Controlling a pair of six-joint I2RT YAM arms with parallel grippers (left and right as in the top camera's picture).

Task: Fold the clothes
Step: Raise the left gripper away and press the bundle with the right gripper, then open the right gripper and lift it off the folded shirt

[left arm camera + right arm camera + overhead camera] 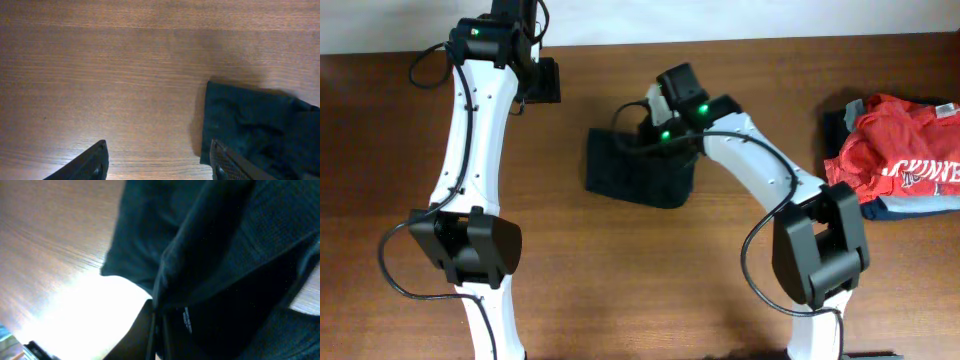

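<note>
The clothes, a black T-shirt (pixel 630 178), lie bunched in a rough rectangle at the table's middle. My right gripper (pixel 656 128) is near the middle of the shirt's far edge. In the right wrist view the gripper (pixel 156 317) is shut on a fold of the dark fabric (pixel 210 245), with small white label marks (pixel 186 319) beside the fingers. My left gripper (pixel 546 80) hovers over bare wood to the far left of the shirt. It stands open (pixel 159 152) with nothing between its fingers, and the shirt's left edge (pixel 250 125) lies just past the right finger.
At the right edge of the wooden table (pixel 720 290) a red shirt with white lettering (pixel 905 150) lies on folded grey and navy garments (pixel 905 208). Both arm bases stand at the near edge.
</note>
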